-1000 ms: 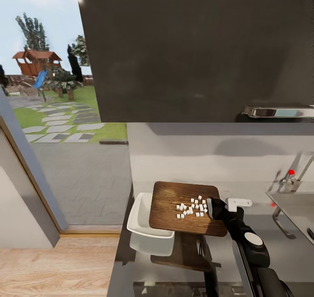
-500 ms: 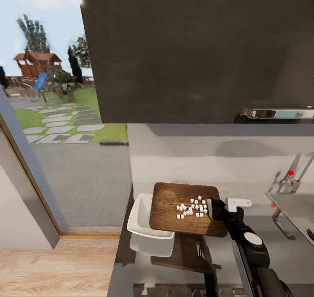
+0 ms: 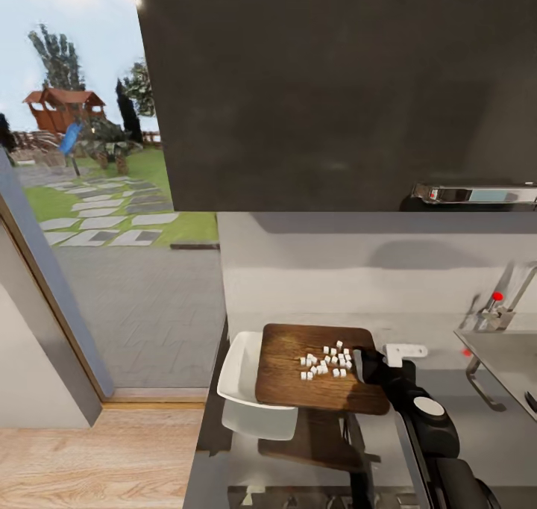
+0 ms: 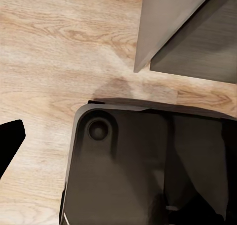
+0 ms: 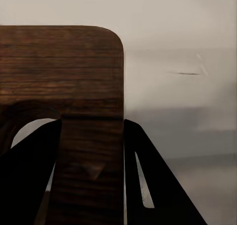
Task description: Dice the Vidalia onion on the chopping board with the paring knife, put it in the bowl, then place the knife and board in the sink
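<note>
Chopping board (image 3: 317,369) sits clamped in my right gripper (image 3: 363,365), which pinches its right edge; in the right wrist view the 2 dark fingers (image 5: 29,170) straddle the strip at the board's (image 5: 69,81) edge, 1 in the handle hole and 1 against the outer edge, closed against the wood. I see the board held up above the countertop (image 3: 477,419), roughly level, its dark reflection lying on the glossy grey surface beneath. A loose cluster of small white onion dice (image 3: 326,360) rests on the board's right half, close to my gripper. The board's left edge overlaps the right side of the white bowl (image 3: 239,378), which stands on the countertop at its left end, so the bowl's near and left rims show past the wood. No dice are visible in the part of the bowl I can see.

At the far right, the steel sink (image 3: 507,360) shows with its chrome tap (image 3: 507,296) and red knob (image 3: 497,295). A small white fitting (image 3: 403,352) lies on the counter just beyond my gripper. A dark wall cabinet (image 3: 335,91) hangs above, and a window to the left looks out on a garden.

My left wrist camera looks down at wooden floor (image 4: 54,52) and the robot's dark base (image 4: 148,165); a black fingertip (image 4: 9,141) shows at the frame edge, and I cannot tell whether that gripper is apart or together.
</note>
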